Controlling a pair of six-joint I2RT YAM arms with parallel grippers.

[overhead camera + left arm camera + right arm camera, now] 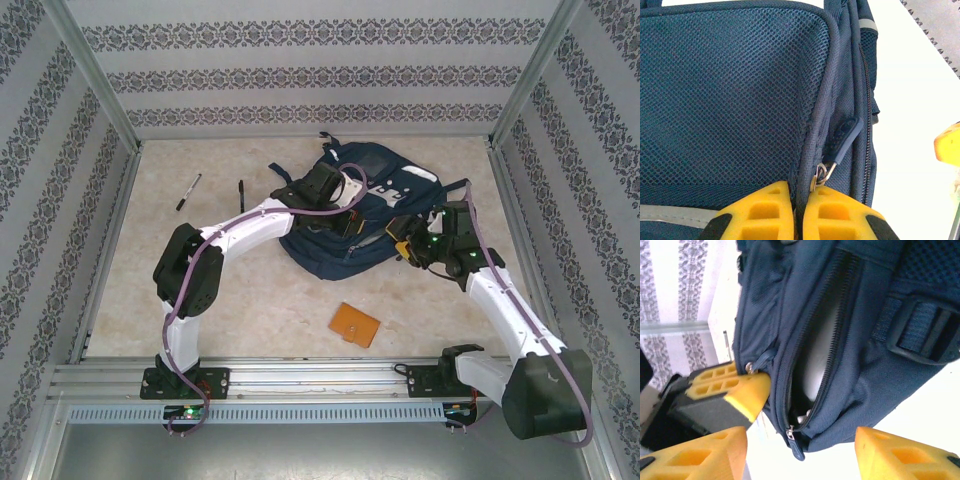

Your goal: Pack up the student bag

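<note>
The student bag (378, 172), navy with white patches, lies at the back middle of the table. My left gripper (345, 210) is shut on its piped seam (815, 150), right beside a metal ring and a navy zipper pull (844, 139). At the bag's right corner my right gripper (405, 240) stands open. In the right wrist view its fingers (800, 455) straddle the corner of the bag (880, 370) without touching it. A zipper there (790, 432) is partly undone, and something pale shows inside the opening (824, 350). Both fingers (735, 390) of the left gripper pinch the bag's edge.
An orange flat case (355, 324) lies on the table in front of the bag. Two pens (188, 190) (241, 195) lie at the back left. Patterned walls and metal posts close in the table on three sides.
</note>
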